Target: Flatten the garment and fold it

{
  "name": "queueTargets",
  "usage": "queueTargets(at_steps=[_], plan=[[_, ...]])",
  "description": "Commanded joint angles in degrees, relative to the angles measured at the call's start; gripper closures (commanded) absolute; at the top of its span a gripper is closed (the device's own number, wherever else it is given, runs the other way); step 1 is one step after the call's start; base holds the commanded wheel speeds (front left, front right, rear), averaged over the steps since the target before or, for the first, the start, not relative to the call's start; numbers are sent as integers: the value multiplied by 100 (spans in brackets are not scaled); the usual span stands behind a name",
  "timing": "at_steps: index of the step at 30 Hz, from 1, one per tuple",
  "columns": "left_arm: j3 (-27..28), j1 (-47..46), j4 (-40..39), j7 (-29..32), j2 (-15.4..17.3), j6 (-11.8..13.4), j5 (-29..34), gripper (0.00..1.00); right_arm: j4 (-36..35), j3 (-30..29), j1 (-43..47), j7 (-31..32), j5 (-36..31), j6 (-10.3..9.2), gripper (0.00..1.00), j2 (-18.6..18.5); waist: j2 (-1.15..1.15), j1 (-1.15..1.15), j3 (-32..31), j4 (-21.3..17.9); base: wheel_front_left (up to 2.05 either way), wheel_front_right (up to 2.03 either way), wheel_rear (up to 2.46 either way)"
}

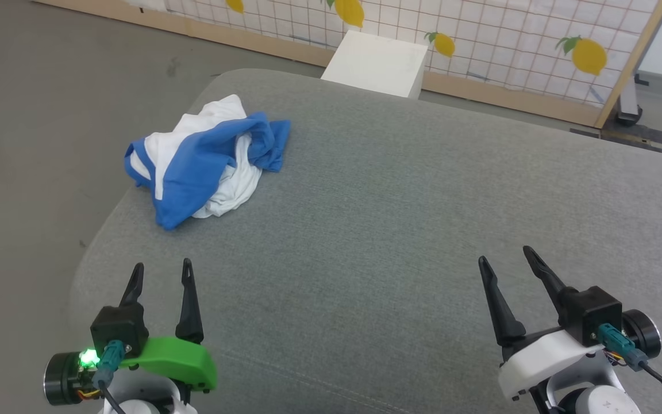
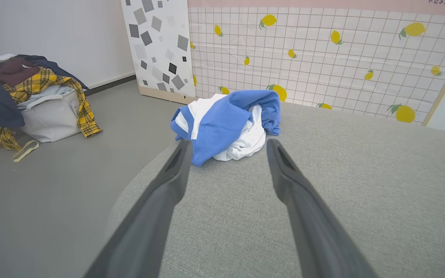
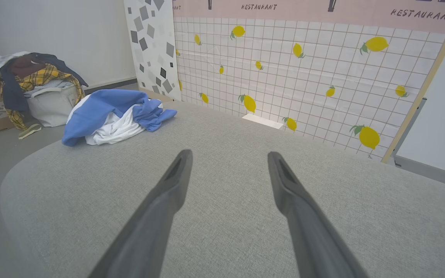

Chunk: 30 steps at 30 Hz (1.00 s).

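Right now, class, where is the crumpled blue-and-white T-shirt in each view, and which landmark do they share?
Head view: crumpled blue-and-white T-shirt, upper left.
Left wrist view: T-shirt, upper centre.
Right wrist view: T-shirt, upper left.
Shared landmark: lemon-printed white grid panel behind the grey cushion.

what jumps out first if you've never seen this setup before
The crumpled blue-and-white garment stands out, bunched in a heap near the far left edge of the grey padded surface. Nearer the camera, the left gripper and right gripper sit open and empty at the lower corners, well apart from the cloth. Behind, a grid-patterned panel with yellow lemons lines the back.
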Motion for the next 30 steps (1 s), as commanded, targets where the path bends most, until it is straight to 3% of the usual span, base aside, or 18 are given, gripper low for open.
queueTargets(at_steps=[1,30], plan=[[7,122,-5,-69,55,54,-86,0,-1,21,-105,-66,44,-5,0,4,0,0,10,74,0,0,0],[-39,321,70,-369,182,288,-542,0,41,126,-237,-331,147,-7,0,5,0,0,61,842,0,0,0]])
